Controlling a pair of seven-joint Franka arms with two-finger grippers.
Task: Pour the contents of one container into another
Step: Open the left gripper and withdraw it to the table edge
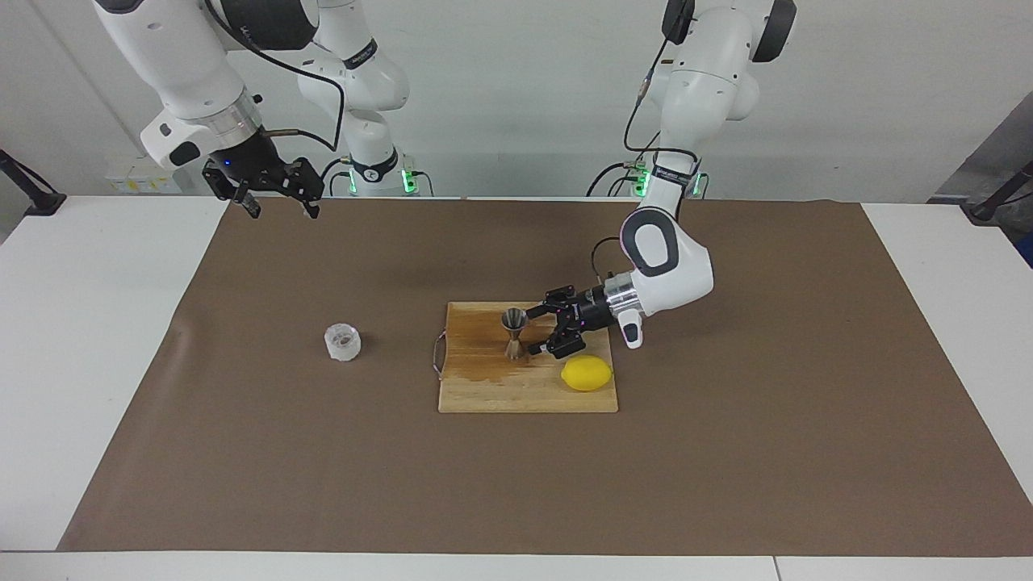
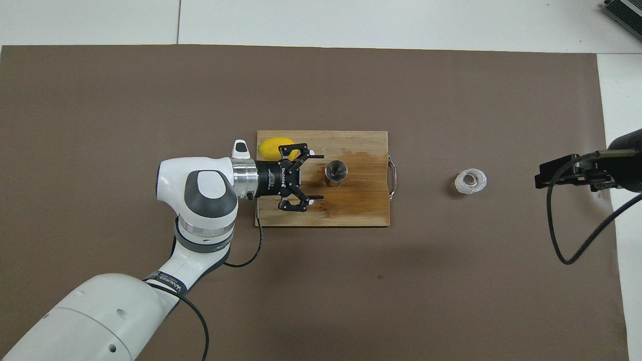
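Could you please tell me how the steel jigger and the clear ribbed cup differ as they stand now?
The jigger is shiny metal and hourglass-shaped; the clear cup is glassy, squat and ribbed. The jigger stands on the wooden board, the cup on the brown mat, toward the right arm's end. The open left gripper is beside the jigger; none is near the cup. Both stand upright.
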